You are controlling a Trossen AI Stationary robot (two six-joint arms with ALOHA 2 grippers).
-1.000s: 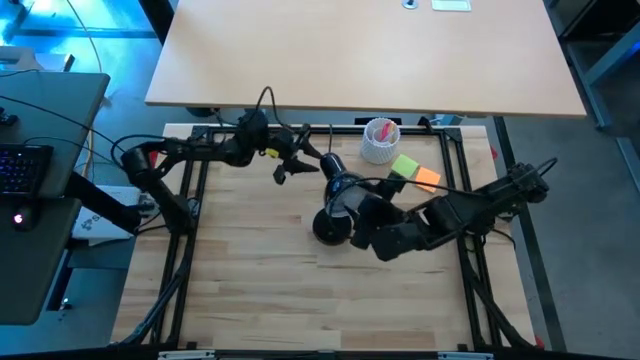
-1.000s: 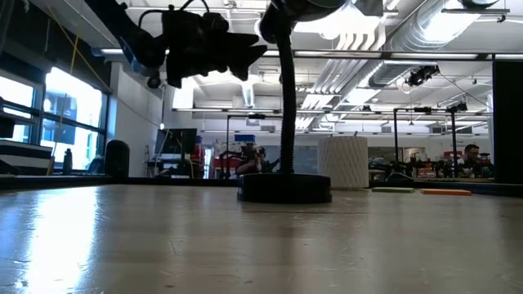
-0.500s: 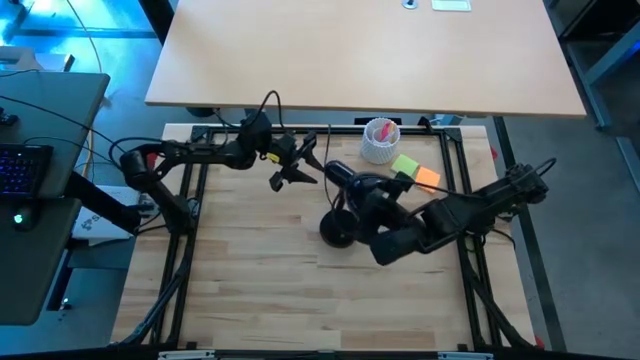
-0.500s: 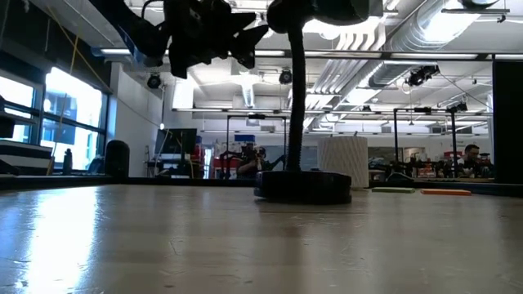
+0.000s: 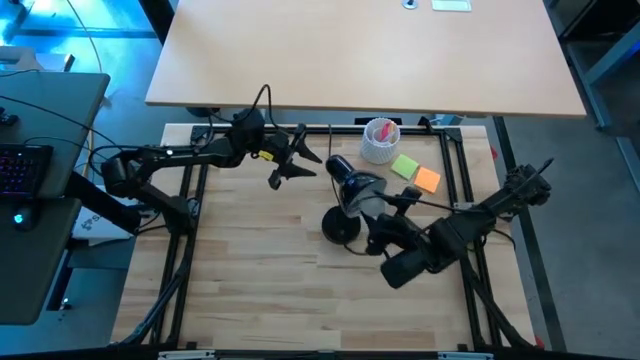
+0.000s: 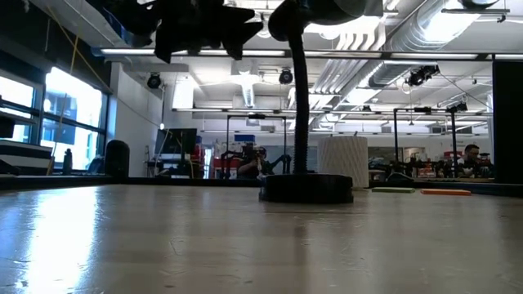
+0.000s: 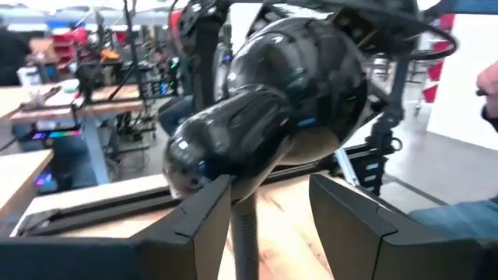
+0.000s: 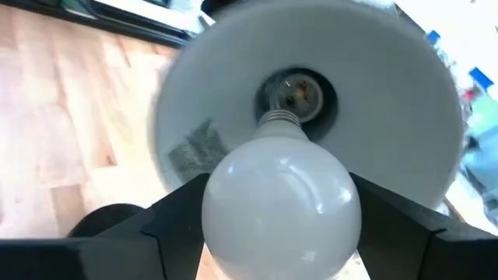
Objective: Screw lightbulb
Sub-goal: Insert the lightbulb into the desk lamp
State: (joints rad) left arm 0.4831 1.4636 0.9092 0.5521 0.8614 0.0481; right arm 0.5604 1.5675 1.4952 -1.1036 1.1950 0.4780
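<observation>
1. Left of centre in the high view, the left gripper [image 5: 290,160] has risen a touch since a second ago; its fingers [image 7: 204,211] spread wide and empty, straddling the lamp's neck without touching.
2. At centre, the desk lamp [image 5: 352,190] has slid rightward over the last second and now sits settled, so its socket [image 8: 293,93] faces the bulb.
3. Right of centre, the right gripper [image 5: 385,222] clamps the lightbulb [image 8: 282,204], whose screw base sits just at the socket mouth in the wrist view's middle; threading looks ready to begin.
4. Count: one lightbulb, one lamp, one white ribbed cup [image 5: 380,140], two sticky-note pads [image 5: 416,172].
</observation>
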